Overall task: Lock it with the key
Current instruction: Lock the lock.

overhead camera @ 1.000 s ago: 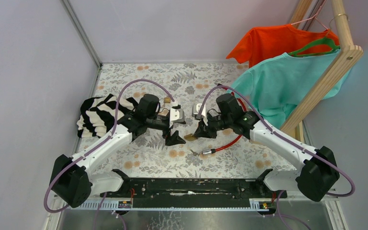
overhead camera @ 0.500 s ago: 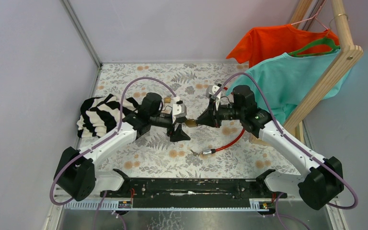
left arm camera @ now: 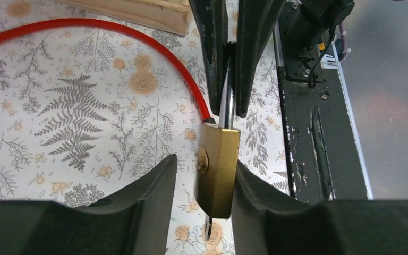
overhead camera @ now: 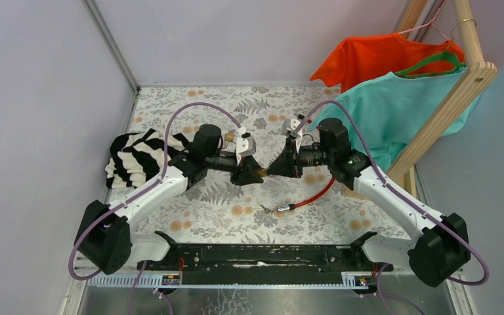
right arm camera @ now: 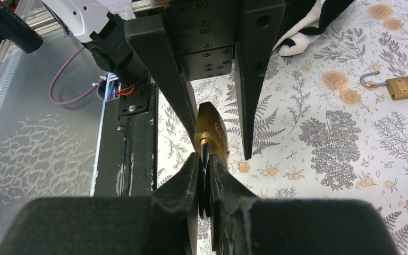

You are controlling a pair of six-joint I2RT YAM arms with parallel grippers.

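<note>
A brass padlock point(left arm camera: 218, 170) hangs in the air between the two arms point(overhead camera: 260, 172). My right gripper point(right arm camera: 205, 158) is shut on its silver shackle point(left arm camera: 226, 109) and comes in from the right point(overhead camera: 272, 167). My left gripper point(left arm camera: 204, 162) straddles the lock body from the left point(overhead camera: 252, 172). Its right finger point(left arm camera: 260, 207) touches the brass, while its left finger point(left arm camera: 149, 196) stands a gap away. A thin metal piece that looks like the key point(left arm camera: 208, 229) sticks out under the lock; I cannot tell for sure.
A red cable point(overhead camera: 312, 195) curves over the flowered table, its metal end point(overhead camera: 282, 209) near the front. A second brass padlock point(right arm camera: 398, 87) lies open behind the left arm. A striped cloth point(overhead camera: 131, 157) lies at the left, with hanging shirts and a wooden rack point(overhead camera: 446, 98) at the right.
The right arm lifted the padlock up to mid-table. The left gripper moved in around the lock body and its jaws narrowed from wide open to nearly on it.
</note>
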